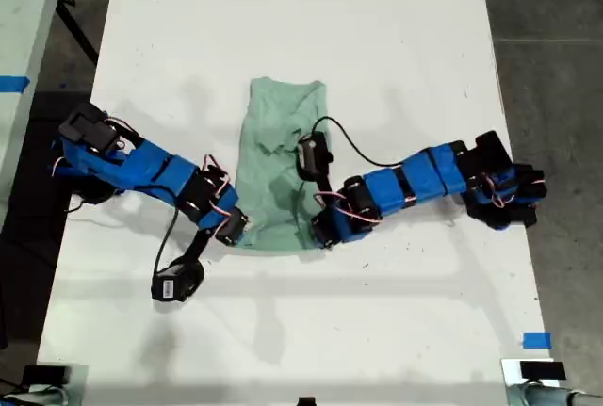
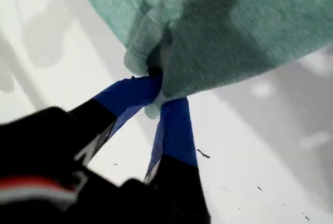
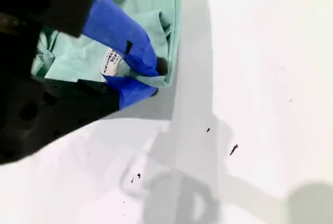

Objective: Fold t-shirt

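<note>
First hand (image 2: pixel 156 91): blue-taped fingers closed on a bunched corner of the t-shirt (image 2: pixel 234 26), the cloth hanging away above the fingers. Second hand (image 3: pixel 153 76): closed on a hem corner of the same garment, pinched beside a small white label (image 3: pixel 111 62). T-shirt, pale mint green, seen in the exterior view lying near the centre of the white desk (image 1: pixel 301 29), folded narrow and wrinkled; its corners at 7 and 5 o'clock are each met by a hand. One blue arm (image 1: pixel 160 175) enters from 9 o'clock, another arm (image 1: pixel 405 185) from 3 o'clock; which is first cannot be told.
</note>
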